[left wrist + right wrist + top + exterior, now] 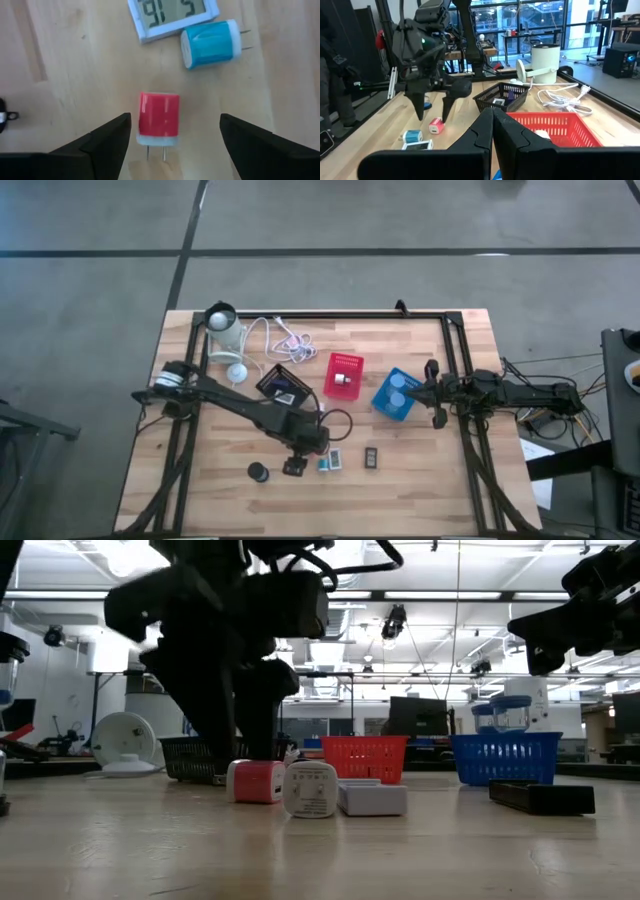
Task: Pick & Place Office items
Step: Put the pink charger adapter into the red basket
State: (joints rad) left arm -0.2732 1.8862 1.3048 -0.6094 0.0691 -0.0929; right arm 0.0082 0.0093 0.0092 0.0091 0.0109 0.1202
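A small red plug adapter [158, 116] lies on the wooden table, prongs toward the camera. My left gripper [175, 122] stands open just above it, pointing steeply down, one finger on either side and neither touching. Beyond it lie a blue adapter [210, 44] and a white digital clock [172, 15]. In the high view my left gripper [294, 466] is near the table's front, with a black disc [258, 471] to its left and a black block [371, 457] to its right. My right gripper [492, 131] waits shut at the table's right, beside the blue bin [397, 393].
A black mesh bin [280, 383], a red bin [343, 375] holding a white item, and the blue bin with pale round pieces stand across the table's middle. A white lamp [225, 330] and its cable [285, 338] lie at the far left. Bare wood lies along the front edge.
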